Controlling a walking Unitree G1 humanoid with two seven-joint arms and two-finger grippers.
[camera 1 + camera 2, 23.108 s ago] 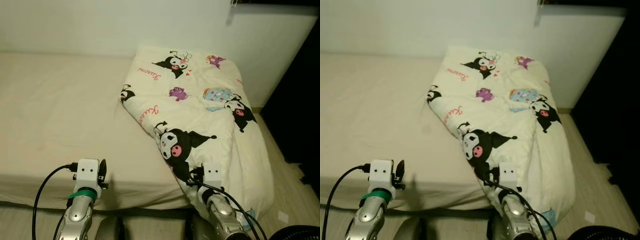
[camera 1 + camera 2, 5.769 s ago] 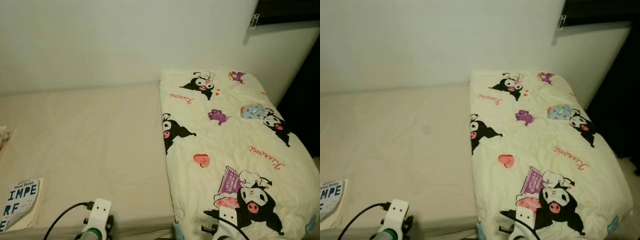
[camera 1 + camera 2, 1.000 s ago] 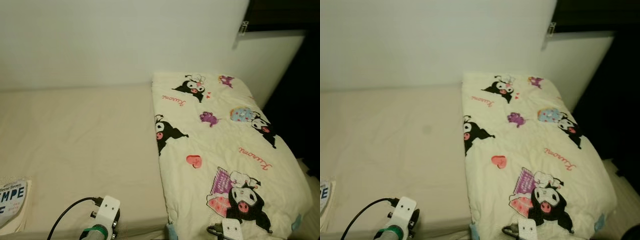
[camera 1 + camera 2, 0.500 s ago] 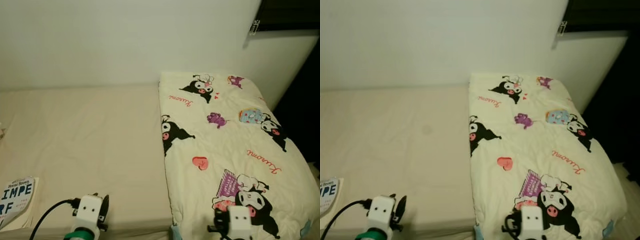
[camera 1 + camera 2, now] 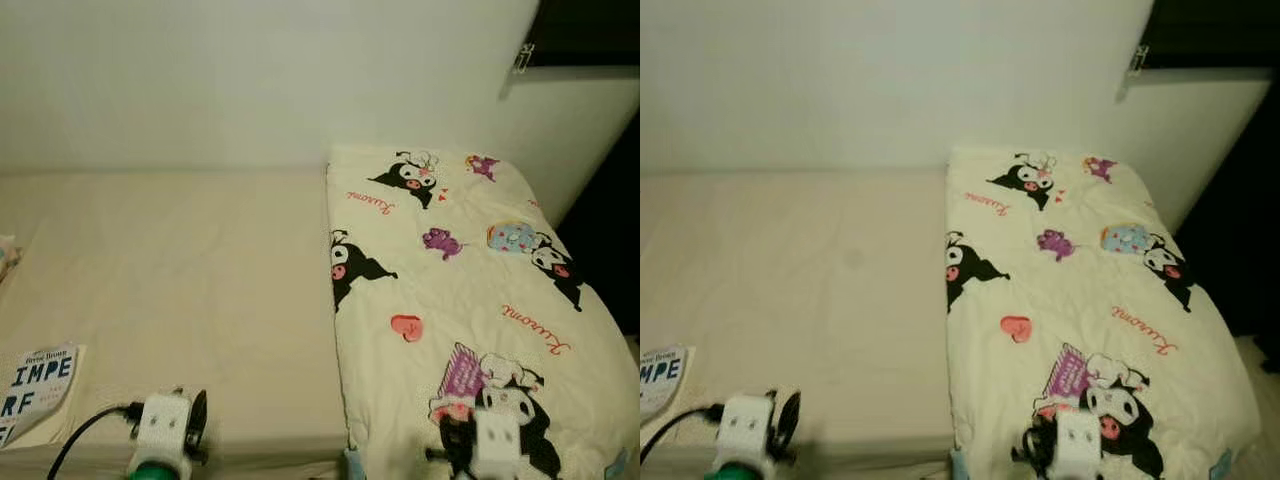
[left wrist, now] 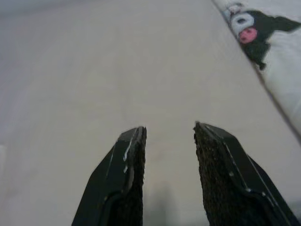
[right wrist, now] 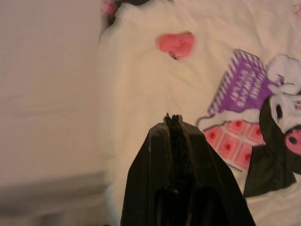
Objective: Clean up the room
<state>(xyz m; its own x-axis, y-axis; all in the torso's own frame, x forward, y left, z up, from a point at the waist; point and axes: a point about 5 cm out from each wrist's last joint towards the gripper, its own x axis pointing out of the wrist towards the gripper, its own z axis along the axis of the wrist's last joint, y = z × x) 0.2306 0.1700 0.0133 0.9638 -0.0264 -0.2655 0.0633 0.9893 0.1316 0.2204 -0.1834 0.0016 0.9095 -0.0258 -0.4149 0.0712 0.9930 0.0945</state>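
Both arms low at the bed's (image 5: 180, 290) near edge.
Left end effector (image 6: 169, 136) parted, empty over the sheet; right end effector (image 7: 173, 123) closed, empty above the cartoon quilt (image 5: 460, 290).

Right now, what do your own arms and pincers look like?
Each wrist ends in a white boxy block with a black cable looping out. The left gripper has two long black fingers with rough-textured pads. The right gripper is black too. A green band rings the left wrist.
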